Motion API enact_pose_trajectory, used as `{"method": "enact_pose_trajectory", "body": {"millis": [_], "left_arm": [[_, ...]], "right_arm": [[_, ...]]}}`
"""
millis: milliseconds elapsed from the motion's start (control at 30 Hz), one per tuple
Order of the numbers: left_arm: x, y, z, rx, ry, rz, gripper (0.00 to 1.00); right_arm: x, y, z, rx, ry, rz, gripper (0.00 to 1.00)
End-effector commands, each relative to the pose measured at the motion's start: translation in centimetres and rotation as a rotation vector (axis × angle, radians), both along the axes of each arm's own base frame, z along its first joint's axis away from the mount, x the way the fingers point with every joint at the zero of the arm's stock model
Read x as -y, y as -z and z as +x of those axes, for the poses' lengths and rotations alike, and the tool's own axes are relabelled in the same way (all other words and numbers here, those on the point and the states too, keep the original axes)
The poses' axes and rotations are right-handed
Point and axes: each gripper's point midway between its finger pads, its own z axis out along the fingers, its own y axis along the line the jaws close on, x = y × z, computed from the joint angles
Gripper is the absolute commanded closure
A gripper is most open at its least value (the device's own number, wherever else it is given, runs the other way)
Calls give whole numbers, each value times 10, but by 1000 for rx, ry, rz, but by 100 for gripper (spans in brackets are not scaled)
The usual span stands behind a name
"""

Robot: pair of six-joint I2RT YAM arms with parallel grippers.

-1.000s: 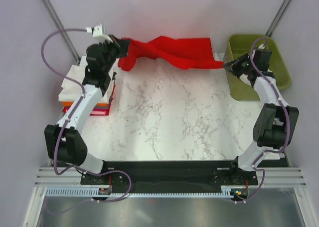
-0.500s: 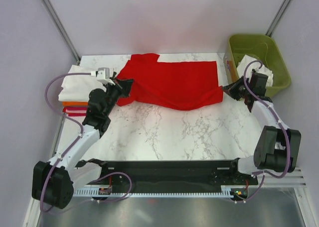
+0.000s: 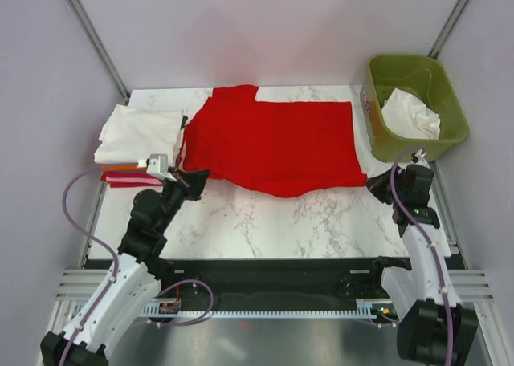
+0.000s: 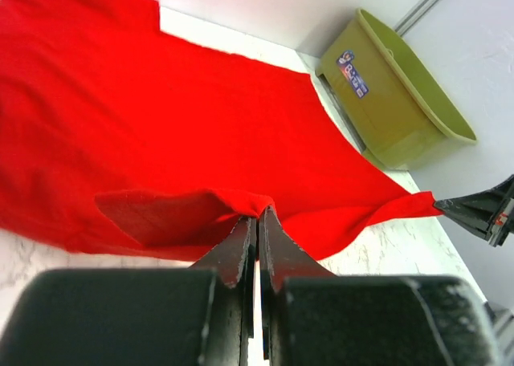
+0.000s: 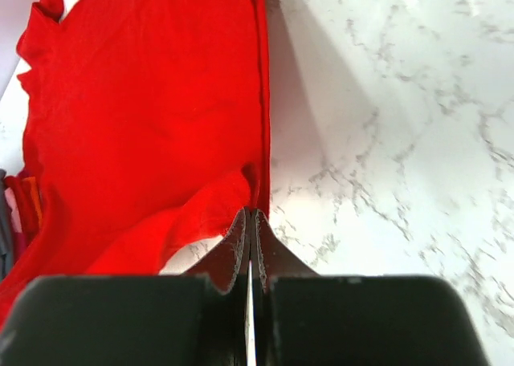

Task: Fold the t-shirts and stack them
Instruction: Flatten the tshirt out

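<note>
The bright red t-shirt (image 3: 277, 145) lies spread over the worktop's (image 3: 281, 221) far half; we have the left gripper (image 4: 257, 215) clamped on its near left corner, the right gripper (image 5: 250, 213) on its near right corner; beneath the white shirt (image 3: 136, 133) at the left edge, the stacked shirts (image 3: 128, 176) barely show.

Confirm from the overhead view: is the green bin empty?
No, a crumpled white garment lies inside the green bin.
</note>
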Motion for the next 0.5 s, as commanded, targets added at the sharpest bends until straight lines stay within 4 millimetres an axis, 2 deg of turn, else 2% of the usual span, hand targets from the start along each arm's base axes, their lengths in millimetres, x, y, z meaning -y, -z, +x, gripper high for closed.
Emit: {"method": "enact_pose_trajectory", "body": {"millis": [0,67,133,167,267,467], "left_arm": [[-4,28,-15,-106,-16,-55,98],[-6,44,-20,-146,-20,-53,98],[-6,52,-25,-169,-16,-47,98],[-7,62,-29,-204,-15,-39,98],[-8,72,-36,-238,-13,-40,98],[-16,73,-33,-223,-55,-37,98]], "right_arm": [[13,5,-24,-8,59,-85,100],[20,14,-35,-46,95,-112,100],[26,22,-45,-78,133,-134,100],[25,23,-47,-81,135,-124,100],[27,26,-51,-84,169,-115,100],[19,30,-46,-73,121,-94,100]]}}
